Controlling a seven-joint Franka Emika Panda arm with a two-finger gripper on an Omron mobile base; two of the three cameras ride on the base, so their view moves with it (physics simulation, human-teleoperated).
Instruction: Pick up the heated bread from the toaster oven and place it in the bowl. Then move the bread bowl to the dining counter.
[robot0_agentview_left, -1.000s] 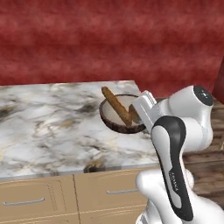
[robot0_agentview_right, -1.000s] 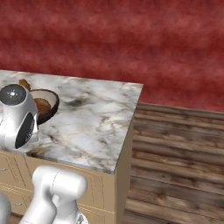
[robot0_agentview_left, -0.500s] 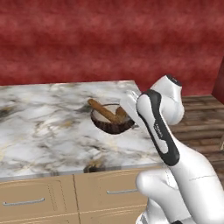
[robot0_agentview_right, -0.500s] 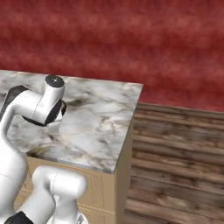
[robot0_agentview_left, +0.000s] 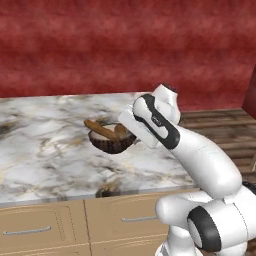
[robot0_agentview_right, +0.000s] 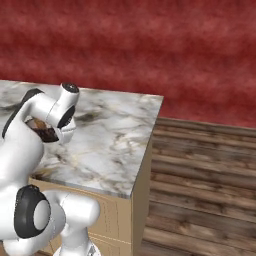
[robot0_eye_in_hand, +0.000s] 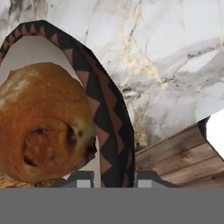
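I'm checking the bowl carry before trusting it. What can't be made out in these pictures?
- Left base view: the claw, hidden behind the arm's wrist beside the bowl.
- Right base view: most of the bowl, hidden behind the arm.
- Hand view: the bun and the bowl's rim, cut off by the left edge.

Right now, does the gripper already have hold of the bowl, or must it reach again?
Probably yes, it has it. The gripper is shut on the bowl at its rim, with the bread inside, above the dining counter. Nothing stands between them.
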